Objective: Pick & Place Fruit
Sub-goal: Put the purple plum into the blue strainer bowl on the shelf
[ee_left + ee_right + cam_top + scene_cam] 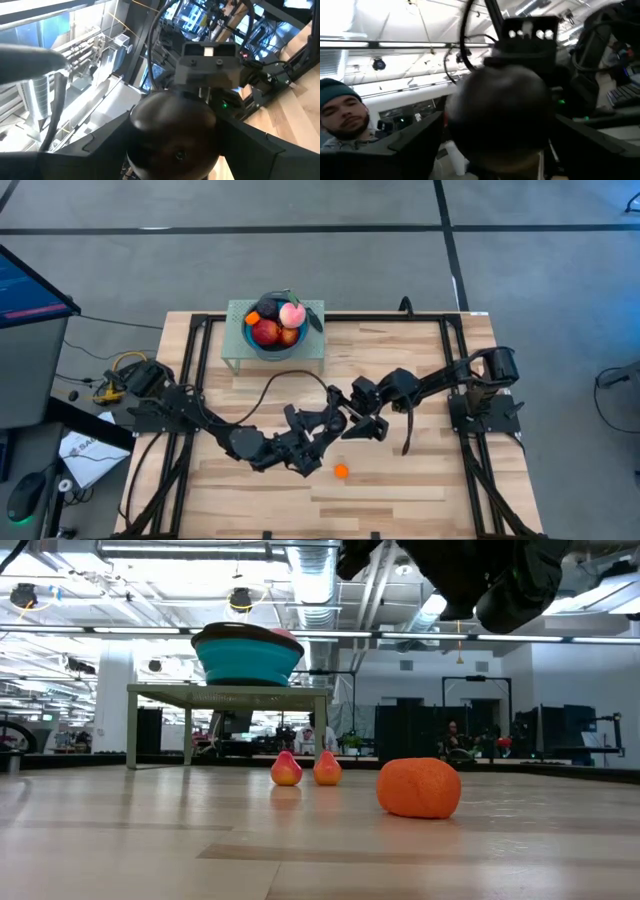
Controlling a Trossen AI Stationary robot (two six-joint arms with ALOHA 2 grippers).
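Red apple [265,331], pink peach [292,314] heaped in bowl, small orange [341,471] on table, dark plum [172,132] between pincer fingers

— What sits in the left pincer [172,150]?
— A dark plum [172,127], held between both fingers [265,145].
— And beyond it?
— The other arm [210,67], with pale bench [295,115] alongside.

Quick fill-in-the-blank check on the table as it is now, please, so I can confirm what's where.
1. The one fruit lying on bare wood in the high view is an ____.
2. In the low view, ____ small red-yellow fruits stand behind it.
3. The bowl of fruit sits on a stand coloured ____.
4. The left hand and the right hand meet over the table's ____.

Missing words: orange; two; green; middle
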